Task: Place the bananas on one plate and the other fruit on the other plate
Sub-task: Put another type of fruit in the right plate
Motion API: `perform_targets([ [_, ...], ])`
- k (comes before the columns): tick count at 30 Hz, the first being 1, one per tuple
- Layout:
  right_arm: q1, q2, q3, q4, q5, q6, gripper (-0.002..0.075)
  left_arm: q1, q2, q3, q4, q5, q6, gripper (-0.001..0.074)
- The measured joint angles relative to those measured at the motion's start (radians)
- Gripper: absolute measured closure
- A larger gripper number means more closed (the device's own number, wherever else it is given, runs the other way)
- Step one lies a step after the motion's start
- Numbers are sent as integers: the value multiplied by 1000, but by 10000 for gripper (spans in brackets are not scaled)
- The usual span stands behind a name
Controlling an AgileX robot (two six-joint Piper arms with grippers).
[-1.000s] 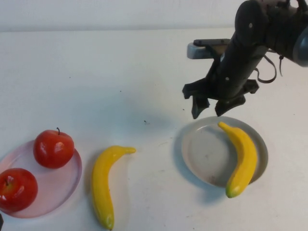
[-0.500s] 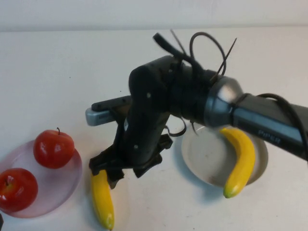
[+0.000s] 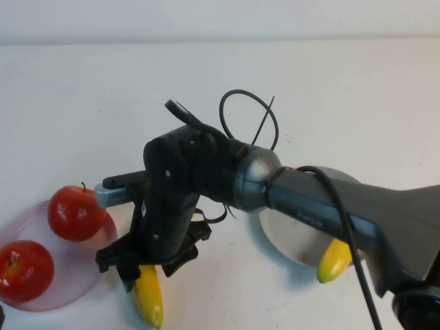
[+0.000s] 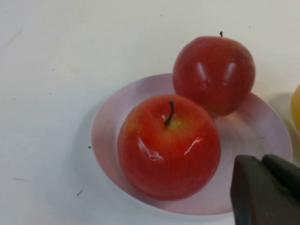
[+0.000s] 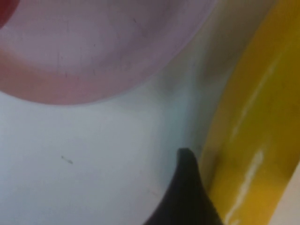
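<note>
My right gripper [image 3: 148, 267] is open, low over the table, its jaws either side of the upper half of a yellow banana [image 3: 150, 300] lying just right of the pale pink plate [image 3: 93, 265]. In the right wrist view one dark fingertip [image 5: 186, 161] rests against that banana [image 5: 255, 136]. Two red apples [image 3: 75, 212] [image 3: 25, 269] sit on the pink plate. The second banana [image 3: 334, 260] lies on the grey-blue plate [image 3: 285, 237], mostly hidden by my right arm. My left gripper [image 4: 263, 161] is shut and empty, beside the pink plate [image 4: 262, 136] near the apples [image 4: 168, 147].
The right arm stretches from the lower right across the grey-blue plate to the left, with a loose cable loop [image 3: 247, 113] above it. White tabletop spreads behind and to the far right. A sliver of banana [image 4: 296, 105] shows in the left wrist view.
My right gripper has swung from above the grey-blue plate to the left and down onto the banana on the table. The apples, plates and left gripper have not moved.
</note>
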Motion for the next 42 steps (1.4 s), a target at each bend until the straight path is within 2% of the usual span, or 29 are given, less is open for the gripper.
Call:
perform_targets([
  [7, 0, 61, -55, -43, 52, 2, 275, 0, 0, 0, 0, 0, 0, 731],
  [13, 0, 62, -64, -64, 88, 3, 420, 0, 0, 0, 0, 0, 0, 731],
  [26, -14, 11, -185, -148, 106, -35, 419, 0, 0, 0, 0, 0, 0, 731],
  [29, -58, -54, -177, -163, 111, -39, 419, 0, 0, 0, 0, 0, 0, 731],
  [33, -171, -142, -131, -180, 112, -39, 419, 0, 0, 0, 0, 0, 0, 731],
  [37, -287, -220, -19, -188, 112, -27, 419, 0, 0, 0, 0, 0, 0, 731],
  [42, -365, -260, 153, -192, 112, -19, 419, 0, 0, 0, 0, 0, 0, 731],
])
